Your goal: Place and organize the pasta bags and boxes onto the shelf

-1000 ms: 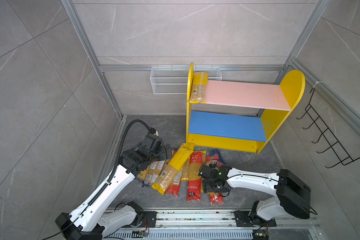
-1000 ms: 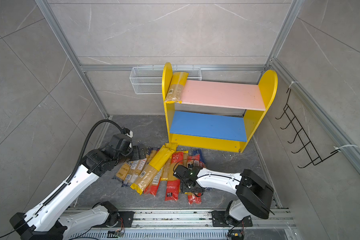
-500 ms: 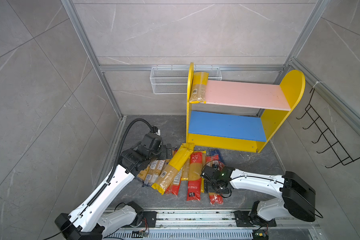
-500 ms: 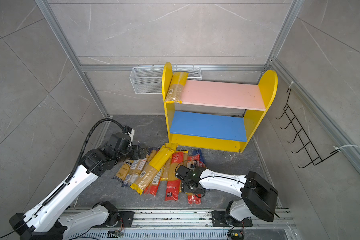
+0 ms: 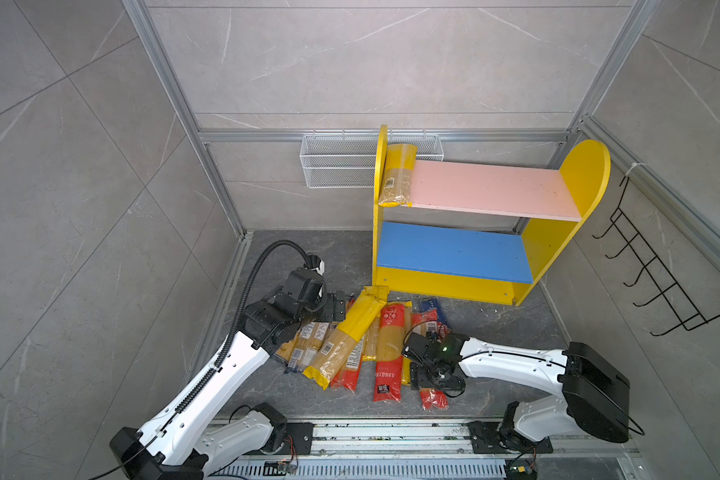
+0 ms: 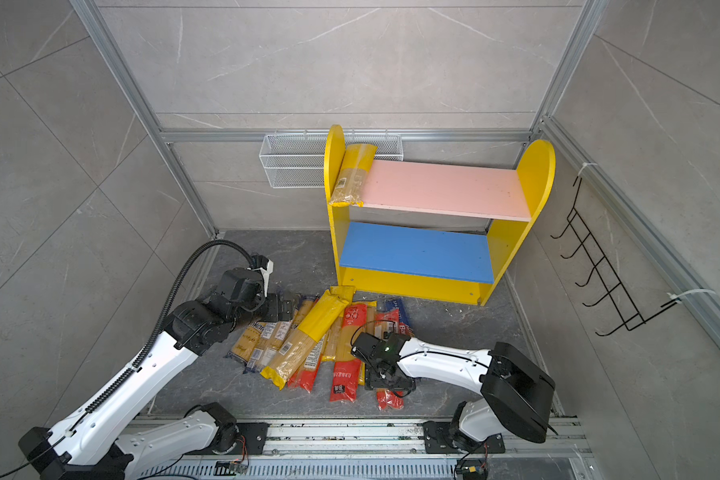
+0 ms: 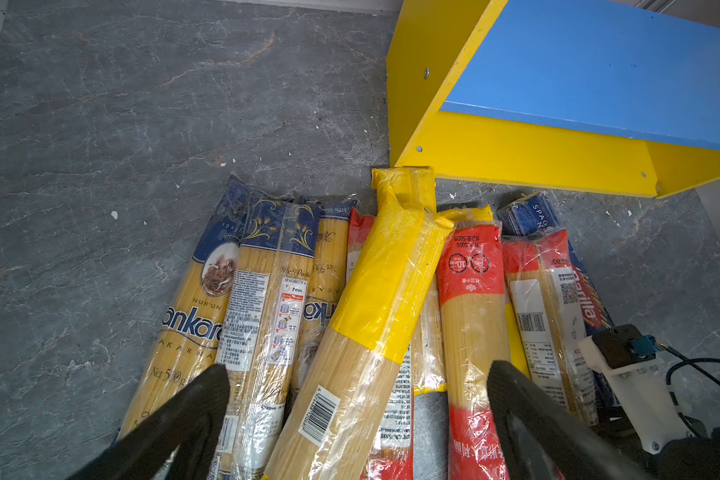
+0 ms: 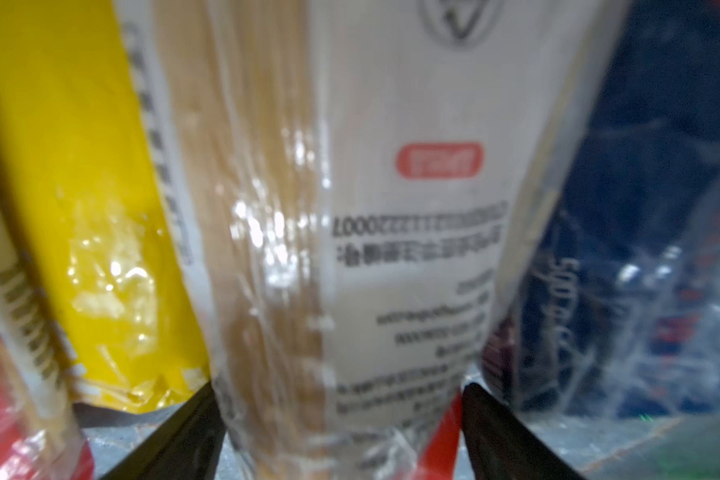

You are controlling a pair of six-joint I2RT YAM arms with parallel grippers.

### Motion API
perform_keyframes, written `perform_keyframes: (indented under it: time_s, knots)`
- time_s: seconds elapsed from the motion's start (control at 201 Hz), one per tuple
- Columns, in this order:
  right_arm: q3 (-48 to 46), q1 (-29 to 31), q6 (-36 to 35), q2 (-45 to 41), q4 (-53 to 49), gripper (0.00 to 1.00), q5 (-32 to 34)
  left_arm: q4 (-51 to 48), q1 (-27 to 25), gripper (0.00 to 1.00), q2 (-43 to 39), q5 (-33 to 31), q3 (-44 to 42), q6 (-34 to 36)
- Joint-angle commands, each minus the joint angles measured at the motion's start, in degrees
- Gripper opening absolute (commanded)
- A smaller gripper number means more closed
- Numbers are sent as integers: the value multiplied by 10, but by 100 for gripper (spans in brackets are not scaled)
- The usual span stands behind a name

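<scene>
Several pasta packets lie side by side on the grey floor in front of the shelf (image 5: 454, 251). A yellow packet (image 5: 346, 336) (image 7: 375, 299) lies slanted on top of them. Another yellow packet (image 5: 396, 178) (image 6: 352, 176) rests on the pink upper board against the left side panel. My left gripper (image 5: 337, 301) (image 7: 358, 374) hovers open above the pile's left part, holding nothing. My right gripper (image 5: 431, 372) (image 8: 337, 386) is down over a red-ended packet (image 5: 433, 399) (image 8: 350, 249) with a white label. Its open fingers stand on either side of that packet, which lies on the floor.
A white wire basket (image 5: 337, 166) hangs on the back wall behind the shelf's left panel. A black hook rack (image 5: 657, 282) is on the right wall. The metal rail (image 5: 391, 436) carrying both arm bases runs along the front edge.
My right gripper has shifted a little toward the front rail, still over the red-ended packet, and its jaws have widened slightly. The left arm has barely moved.
</scene>
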Motion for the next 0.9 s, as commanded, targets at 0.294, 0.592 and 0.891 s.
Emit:
perform_keyframes:
  time_s: [0.294, 0.592, 0.891]
  knots:
    - [-18, 2, 14, 12, 56, 42, -30, 8, -1, 100, -23, 12, 15, 44]
    - [9, 3, 17, -96, -11, 0, -24, 18, -1, 100, -17, 18, 16, 39]
    - [126, 2, -14, -179, -113, 0, -2, 22, -1, 100, -7, 18, 32, 36]
